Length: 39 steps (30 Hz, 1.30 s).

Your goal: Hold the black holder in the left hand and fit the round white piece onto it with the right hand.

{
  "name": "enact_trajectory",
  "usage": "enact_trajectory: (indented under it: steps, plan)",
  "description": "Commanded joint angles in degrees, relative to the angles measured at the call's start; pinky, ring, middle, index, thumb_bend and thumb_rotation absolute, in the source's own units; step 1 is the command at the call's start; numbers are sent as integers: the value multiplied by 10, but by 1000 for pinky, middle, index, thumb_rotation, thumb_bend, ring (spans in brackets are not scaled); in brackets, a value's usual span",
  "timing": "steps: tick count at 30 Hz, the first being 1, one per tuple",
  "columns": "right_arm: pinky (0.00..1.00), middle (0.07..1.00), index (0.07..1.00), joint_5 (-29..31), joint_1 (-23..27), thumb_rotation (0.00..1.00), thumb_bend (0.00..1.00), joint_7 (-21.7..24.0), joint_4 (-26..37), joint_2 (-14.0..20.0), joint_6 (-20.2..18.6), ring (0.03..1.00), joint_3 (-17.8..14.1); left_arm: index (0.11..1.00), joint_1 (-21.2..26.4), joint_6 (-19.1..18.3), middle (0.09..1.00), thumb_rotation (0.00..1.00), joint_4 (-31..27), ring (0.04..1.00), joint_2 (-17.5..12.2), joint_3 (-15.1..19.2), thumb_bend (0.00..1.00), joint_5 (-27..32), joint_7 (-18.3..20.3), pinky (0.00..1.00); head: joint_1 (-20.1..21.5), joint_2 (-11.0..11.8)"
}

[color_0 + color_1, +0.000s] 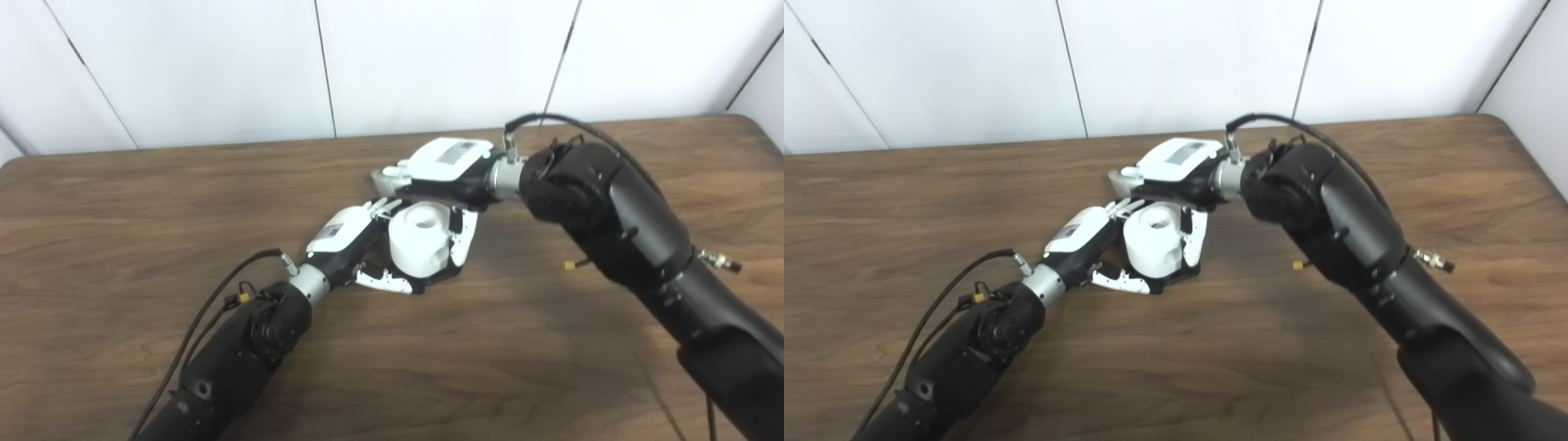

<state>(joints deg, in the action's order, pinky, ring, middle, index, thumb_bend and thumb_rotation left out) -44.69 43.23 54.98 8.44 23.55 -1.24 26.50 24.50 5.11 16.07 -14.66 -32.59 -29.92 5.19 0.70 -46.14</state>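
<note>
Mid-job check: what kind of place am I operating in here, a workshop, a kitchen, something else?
Probably a lab or test cell, not a kitchen: a bare wood-grain table, plain white wall panels behind it, and only the round white piece between the left hand and right hand.

Both robot hands meet mid-counter around one piece.
The round piece (420, 239) stands on the counter (122, 202), the left robot hand (358, 236) touching its left side, the right robot hand (450, 168) behind and right; holder visible beneath.

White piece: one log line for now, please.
white piece: on black holder | left hand: at holder | right hand: gripping piece
</note>
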Motion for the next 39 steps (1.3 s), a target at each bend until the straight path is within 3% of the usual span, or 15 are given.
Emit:
enact_trajectory:
  steps: [1, 5, 18, 22, 23, 26, 30, 34, 39]
  plan:
    - [891, 1000, 1000, 7, 43, 273, 1000, 21, 15, 9, -20, 983, -7, 482, -32, -16, 954, 62, 36, 1000, 0, -34, 525, -20, 66, 1000, 0, -1]
    - [879, 1000, 1000, 12, 56, 275, 1000, 43, 15, 9, -35, 967, -6, 482, -31, -14, 950, 63, 37, 1000, 1, -34, 524, -19, 64, 1000, 0, -1]
    - [879, 1000, 1000, 19, 56, 271, 1000, 48, 18, 16, -39, 959, -8, 482, -29, -12, 953, 64, 42, 1000, 0, -35, 525, -23, 62, 1000, -1, 1]
    - [868, 1000, 1000, 15, 66, 249, 1000, 81, 19, 23, -55, 958, -2, 482, -29, -13, 953, 63, 45, 1000, 2, -34, 525, -20, 62, 1000, 0, 3]
    - [859, 1000, 1000, 12, 76, 245, 1000, 109, 23, 29, -68, 954, 4, 482, -29, -11, 952, 63, 46, 1000, 2, -34, 525, -19, 62, 1000, 5, 5]
    - [707, 1000, 1000, 12, 100, 179, 954, 174, 39, 57, -119, 920, 18, 482, -27, -7, 953, 63, 51, 1000, 3, -33, 525, -18, 61, 1000, 6, 7]
    - [712, 995, 1000, 25, 115, 133, 921, 177, 46, 112, -159, 928, 35, 482, -26, 0, 960, 61, 60, 1000, 3, -29, 525, -15, 59, 1000, 5, 11]
    - [693, 953, 966, 38, 99, 95, 892, 143, 37, 142, -153, 883, 15, 482, -26, 5, 961, 62, 62, 1000, 1, -26, 525, -15, 59, 1000, 7, 12]
    - [647, 862, 838, 40, 38, 85, 814, 18, 32, 142, -124, 827, -55, 482, -29, 8, 959, 61, 62, 1000, -2, -24, 525, -14, 58, 1000, 13, 17]
